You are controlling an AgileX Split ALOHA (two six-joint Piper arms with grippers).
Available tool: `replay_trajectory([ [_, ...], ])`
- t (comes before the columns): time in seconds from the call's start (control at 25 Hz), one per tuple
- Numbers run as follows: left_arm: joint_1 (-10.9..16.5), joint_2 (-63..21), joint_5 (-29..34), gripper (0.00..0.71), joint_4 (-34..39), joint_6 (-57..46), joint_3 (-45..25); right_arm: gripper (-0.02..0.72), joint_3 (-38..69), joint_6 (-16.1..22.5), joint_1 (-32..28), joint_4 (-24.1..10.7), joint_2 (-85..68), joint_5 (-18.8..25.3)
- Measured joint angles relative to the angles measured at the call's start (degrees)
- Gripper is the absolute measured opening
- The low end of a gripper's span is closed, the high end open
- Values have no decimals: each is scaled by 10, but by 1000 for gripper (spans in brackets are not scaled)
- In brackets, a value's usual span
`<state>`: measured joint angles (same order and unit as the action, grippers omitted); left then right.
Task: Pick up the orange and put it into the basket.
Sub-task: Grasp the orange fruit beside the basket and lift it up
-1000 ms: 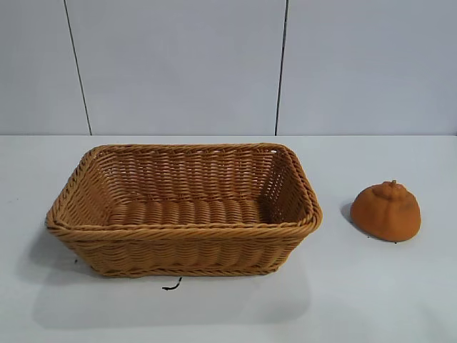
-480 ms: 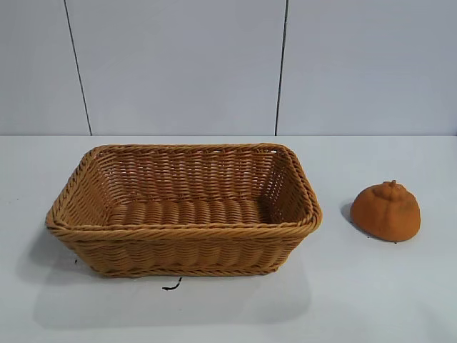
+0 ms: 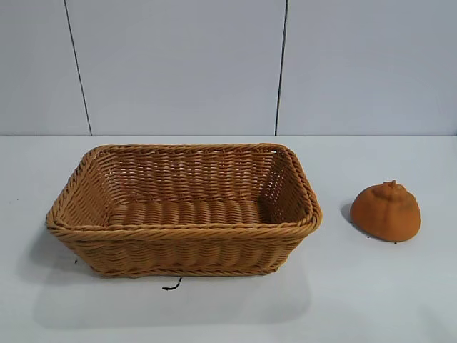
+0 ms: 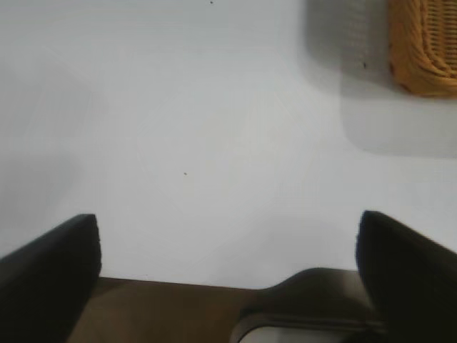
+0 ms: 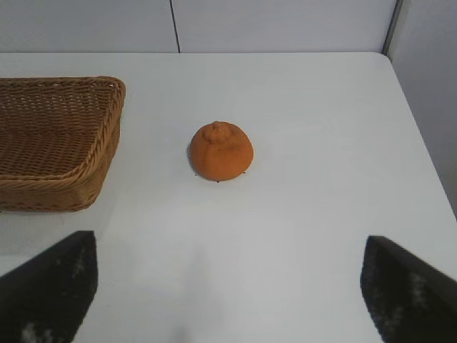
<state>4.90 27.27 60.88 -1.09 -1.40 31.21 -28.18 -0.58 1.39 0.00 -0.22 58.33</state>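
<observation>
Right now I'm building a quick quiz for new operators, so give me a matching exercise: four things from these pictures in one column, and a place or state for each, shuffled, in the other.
Things:
1. orange
2. basket
3. left gripper
4. right gripper

Places or states:
A. open above bare table, only a corner of the wicker in its view
B. empty, standing on the table
C. on the table, beside the wicker and apart from it
D. open, facing the fruit, not touching it

Pairs: 1-C, 2-B, 3-A, 4-D
</observation>
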Motion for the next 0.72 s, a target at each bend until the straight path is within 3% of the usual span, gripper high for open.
replay_trajectory([
  [0.44, 0, -141, 2, 696, -1, 0, -23, 694, 0, 0, 0, 0, 0, 0],
  [0.72, -53, -183, 2, 696, -2, 0, -23, 694, 0, 0, 0, 0, 0, 1],
])
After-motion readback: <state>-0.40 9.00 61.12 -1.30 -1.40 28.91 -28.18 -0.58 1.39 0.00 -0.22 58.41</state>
